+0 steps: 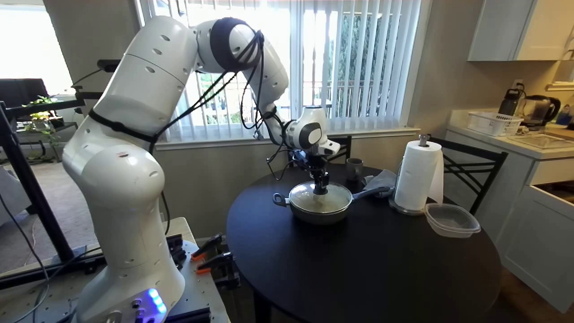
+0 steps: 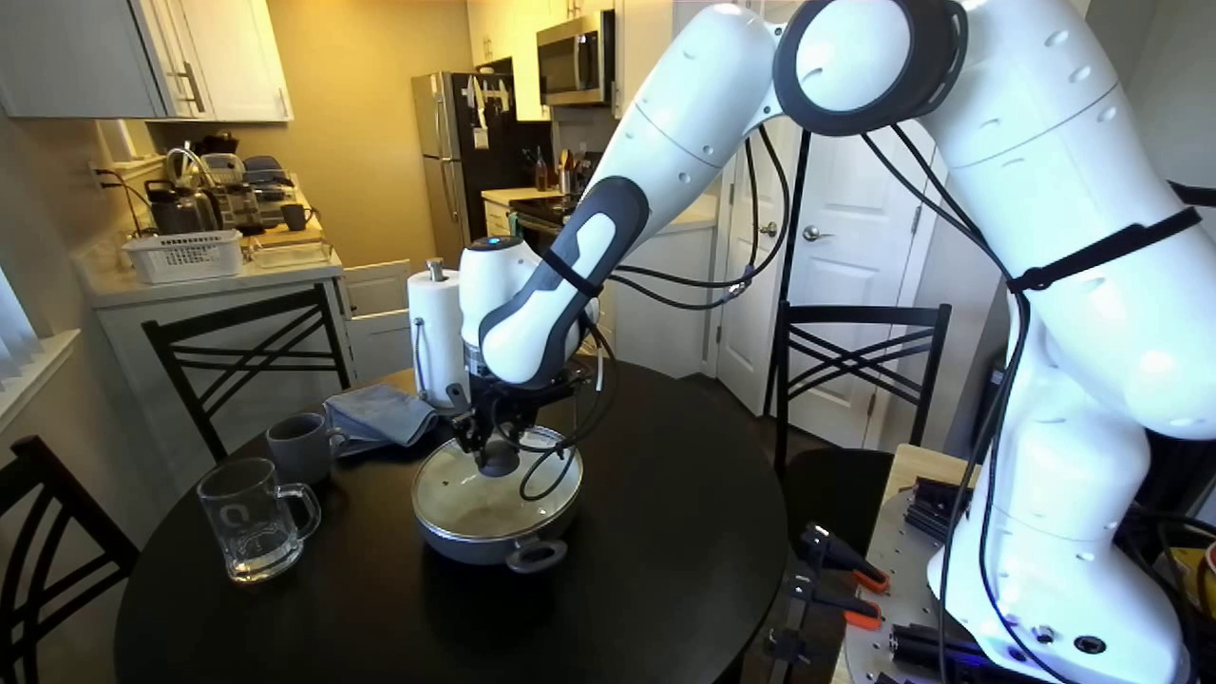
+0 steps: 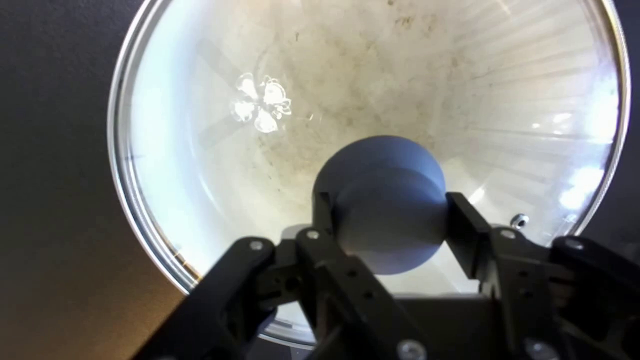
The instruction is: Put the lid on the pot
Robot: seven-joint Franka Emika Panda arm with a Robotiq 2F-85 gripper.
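Observation:
The pot (image 1: 317,218) stands on the dark round table, grey outside and pale inside, with a loop handle and a long handle. It also shows in an exterior view (image 2: 456,548). The clear glass lid (image 1: 305,197) with a metal rim lies on the pot's top and looks level; the wrist view shows its glass (image 3: 225,200) closely. My gripper (image 1: 321,186) points down over the lid. In the wrist view its fingers (image 3: 387,207) touch both sides of the lid's grey-blue knob (image 3: 390,225). Where the rims meet under the arm is partly hidden.
A paper towel roll (image 1: 416,175), a clear plastic container (image 1: 452,220) and a folded cloth (image 2: 380,416) are beyond the long handle. A grey mug (image 2: 300,448) and a glass mug (image 2: 252,522) stand beside the pot. A cable loop hangs over the lid.

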